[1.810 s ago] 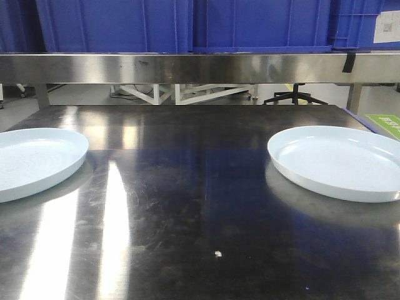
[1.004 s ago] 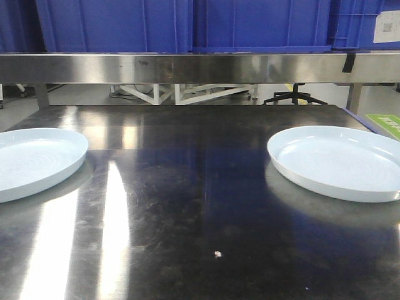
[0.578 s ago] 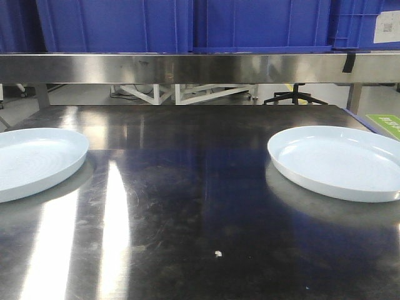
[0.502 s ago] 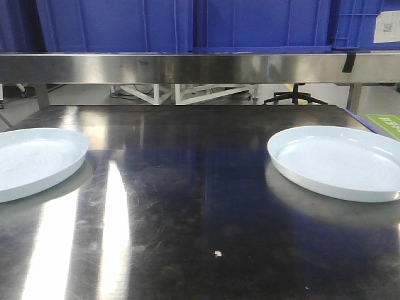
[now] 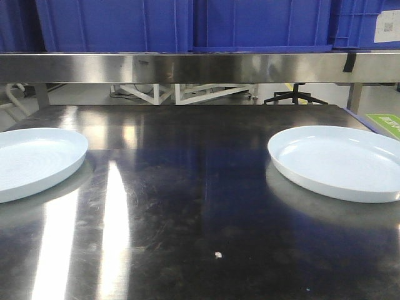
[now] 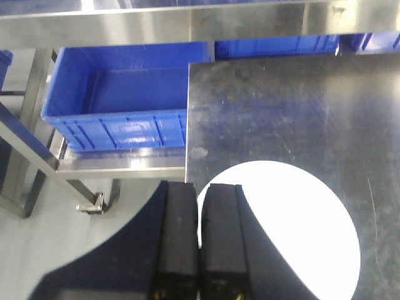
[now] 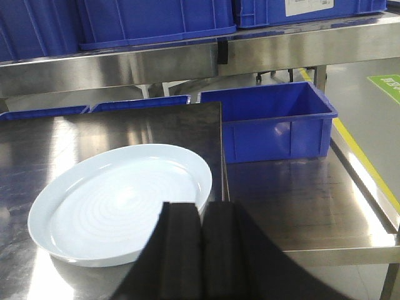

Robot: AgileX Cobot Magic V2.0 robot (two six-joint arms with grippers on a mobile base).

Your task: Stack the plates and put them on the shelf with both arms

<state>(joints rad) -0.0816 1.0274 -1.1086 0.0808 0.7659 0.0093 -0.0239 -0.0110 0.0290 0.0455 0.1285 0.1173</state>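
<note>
Left gripper [image 6: 200,250] slanting forward and down, fingers pressed together, empty; one plate [image 6: 294,231] below and right of its tips. Right gripper [image 7: 201,250] angled forward, likewise closed on nothing; other plate [image 7: 119,200] just ahead, leftward. Two plates, two grippers, plates well apart on table [image 5: 187,206].

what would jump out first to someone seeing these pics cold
Two glossy pale plates lie far apart on the dark, shiny steel table: the left plate at its left edge and the right plate at its right edge. Bright blue bins line the shelf above them. In the wrist views, the black left gripper and right gripper, jaws together, each show against their own plate's edge.
</note>
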